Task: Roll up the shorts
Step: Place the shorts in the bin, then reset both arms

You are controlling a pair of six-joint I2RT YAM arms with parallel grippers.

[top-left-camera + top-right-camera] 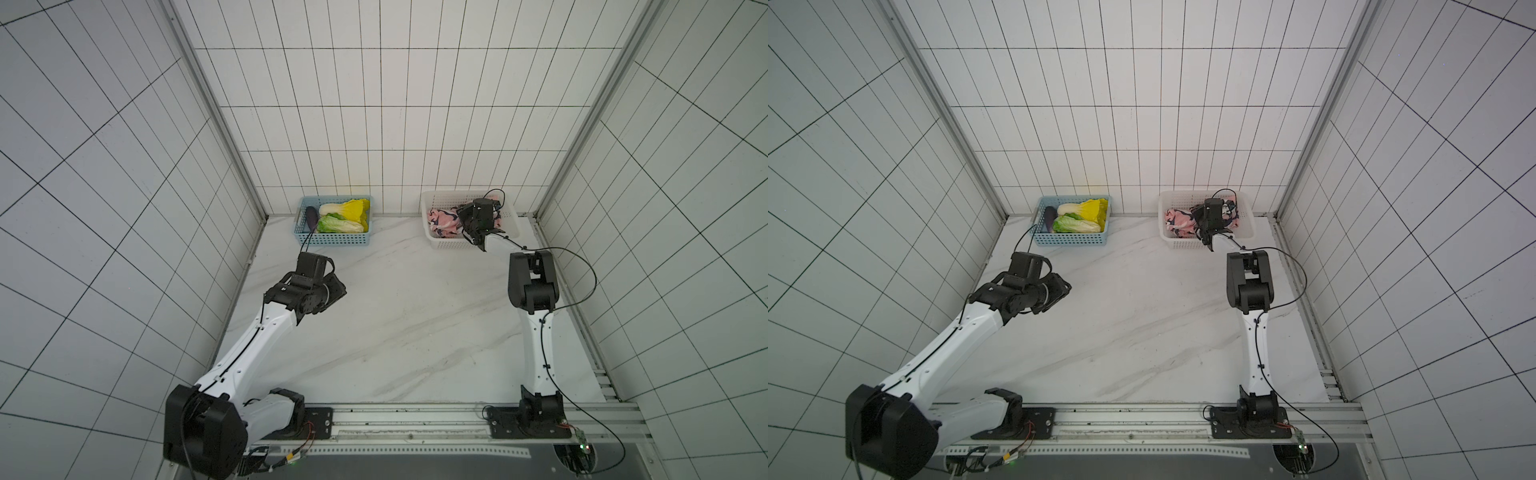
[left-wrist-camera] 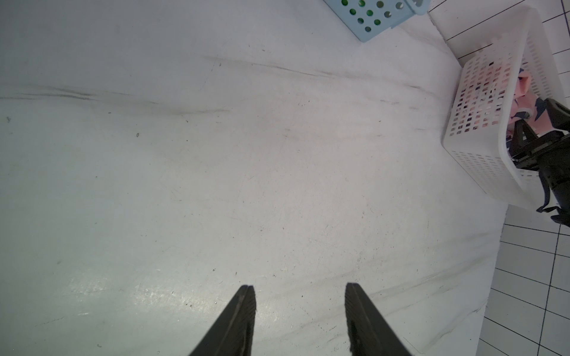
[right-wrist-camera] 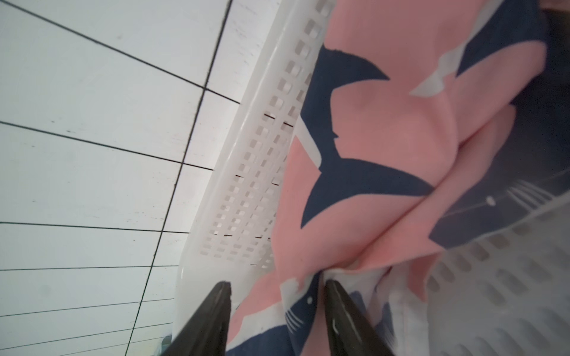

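The shorts (image 1: 442,220) are pink with navy-and-white shark shapes and lie crumpled inside the white basket (image 1: 432,243) at the back right, as both top views show. My right gripper (image 3: 277,283) reaches down into that basket. Its jaws stand apart, open, with a fold of the shorts (image 3: 385,138) lying loosely between the fingers, close to the basket wall (image 3: 256,154). My left gripper (image 2: 300,286) hovers open over bare table at the left, with nothing between its fingers. From the left wrist the shorts (image 2: 524,101) show through the basket (image 2: 481,148).
A blue basket (image 1: 332,240) at the back left holds a yellow-green cabbage (image 1: 349,210), a lettuce (image 1: 338,224) and a dark eggplant (image 1: 311,218). Tiled walls enclose the marble table (image 1: 395,316) on three sides. An aluminium rail (image 1: 407,419) runs along the front.
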